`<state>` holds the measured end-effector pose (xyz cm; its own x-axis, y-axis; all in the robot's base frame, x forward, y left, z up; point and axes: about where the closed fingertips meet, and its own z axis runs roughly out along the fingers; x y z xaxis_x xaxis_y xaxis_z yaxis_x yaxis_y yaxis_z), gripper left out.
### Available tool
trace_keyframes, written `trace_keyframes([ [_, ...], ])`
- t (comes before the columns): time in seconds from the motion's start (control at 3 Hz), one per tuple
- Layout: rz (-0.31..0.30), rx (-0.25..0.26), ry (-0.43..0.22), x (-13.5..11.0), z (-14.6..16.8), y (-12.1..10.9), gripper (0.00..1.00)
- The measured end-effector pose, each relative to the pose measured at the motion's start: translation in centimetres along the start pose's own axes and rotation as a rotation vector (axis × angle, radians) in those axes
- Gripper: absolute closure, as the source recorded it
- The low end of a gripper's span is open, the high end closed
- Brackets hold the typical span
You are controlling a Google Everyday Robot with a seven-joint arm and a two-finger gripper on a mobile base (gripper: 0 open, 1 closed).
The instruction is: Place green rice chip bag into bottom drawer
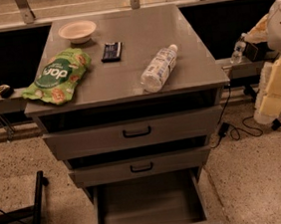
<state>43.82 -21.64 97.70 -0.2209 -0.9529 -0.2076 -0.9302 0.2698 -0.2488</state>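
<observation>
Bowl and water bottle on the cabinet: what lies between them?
A small black packet, seen in the camera view; the tool hangs at the right edge.

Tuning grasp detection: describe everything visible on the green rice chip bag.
The green rice chip bag is crinkly light-green, with a dark green round logo, white lettering and pictured tan chips. It lies flat at the cabinet top's front-left corner, touching nothing else. The gripper is far right, off it.

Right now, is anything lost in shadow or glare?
Camera view: pale sheen on the far cabinet top; gaps above the upper drawers go black; the bottom drawer is dim but visible; the gripper, at the right edge, is brightly lit.
</observation>
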Motion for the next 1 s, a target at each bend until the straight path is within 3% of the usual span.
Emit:
trace_keyframes([
  [0.33,-0.016,0.003,0.009,-0.3,0.3,-0.1,0.00],
  [0.67,-0.202,0.028,0.110,-3.5,4.0,-0.9,0.00],
  [1.0,-0.559,0.053,0.221,-8.8,10.1,-1.1,0.00],
])
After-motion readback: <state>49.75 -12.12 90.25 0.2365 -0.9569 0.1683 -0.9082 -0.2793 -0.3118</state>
